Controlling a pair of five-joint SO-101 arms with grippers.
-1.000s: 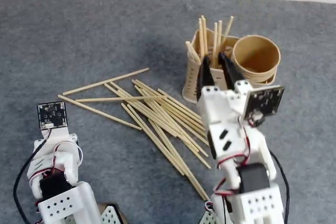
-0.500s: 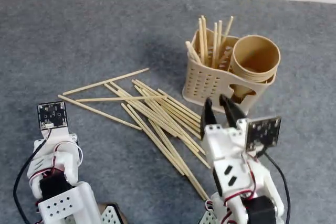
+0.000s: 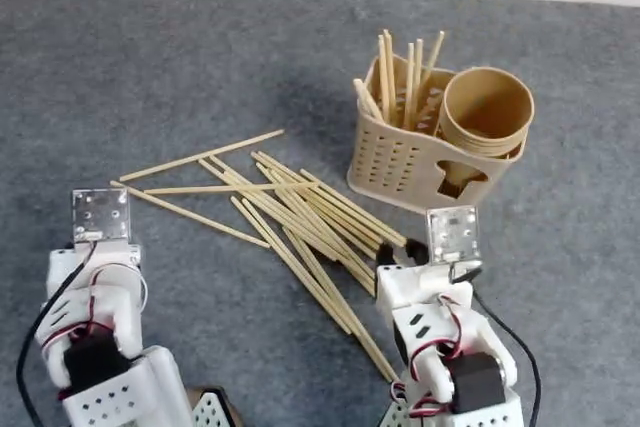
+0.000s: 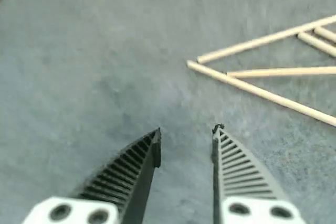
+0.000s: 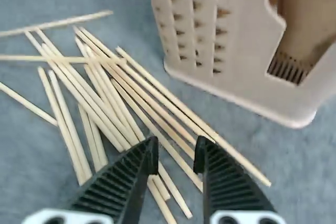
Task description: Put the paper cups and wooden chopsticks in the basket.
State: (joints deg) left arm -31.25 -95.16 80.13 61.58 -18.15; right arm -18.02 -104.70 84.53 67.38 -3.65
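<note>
Right gripper (image 5: 176, 153) slightly spread, empty, over the loose wooden chopsticks (image 5: 111, 88), basket (image 5: 236, 72) just ahead; left gripper (image 4: 186, 137) spread, empty too.

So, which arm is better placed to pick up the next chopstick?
Probably right: the right gripper, open, hangs over the chopstick pile beside the basket. The left gripper is over bare mat, short of the sticks.

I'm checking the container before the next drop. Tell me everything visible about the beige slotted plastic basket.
The beige plastic-looking basket stands upright on the grey felt-like table cover. Its walls carry rows of small slots, and one wall has a keyhole-shaped cutout. Wooden chopsticks stand in one end; stacked brown paper cups sit in the other. Loose chopsticks lie on the cover beside its base.
</note>
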